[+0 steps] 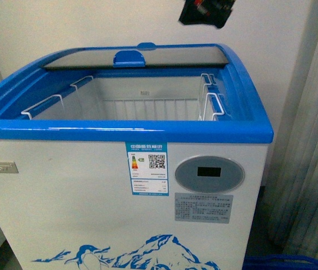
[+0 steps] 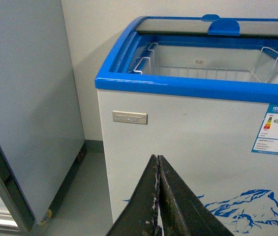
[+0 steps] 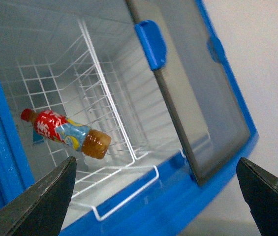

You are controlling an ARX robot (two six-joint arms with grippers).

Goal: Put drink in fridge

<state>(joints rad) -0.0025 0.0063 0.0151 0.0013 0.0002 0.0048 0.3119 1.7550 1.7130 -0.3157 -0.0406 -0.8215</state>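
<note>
The drink (image 3: pixel 65 133), a clear bottle with a red cap, red label and brownish liquid, lies on its side in a white wire basket inside the fridge (image 3: pixel 143 206). My right gripper (image 3: pixel 156 196) is open and empty, above the fridge's blue rim and apart from the bottle. The fridge (image 1: pixel 125 132) is a white chest cooler. Its glass lid (image 1: pixel 164 56) is slid to the back, so the top is open. The drink is hidden in the front view. My left gripper (image 2: pixel 157 160) is shut and empty, low before the fridge's front wall (image 2: pixel 178 128).
White wire baskets hang inside the fridge at left (image 1: pixel 46 107) and right (image 1: pixel 212 104). A dark part of my right arm (image 1: pixel 206 12) hangs over the back right. A grey cabinet (image 2: pixel 25 98) stands left of the fridge. A curtain (image 1: pixel 310 140) and a blue basket (image 1: pixel 294 263) are at the right.
</note>
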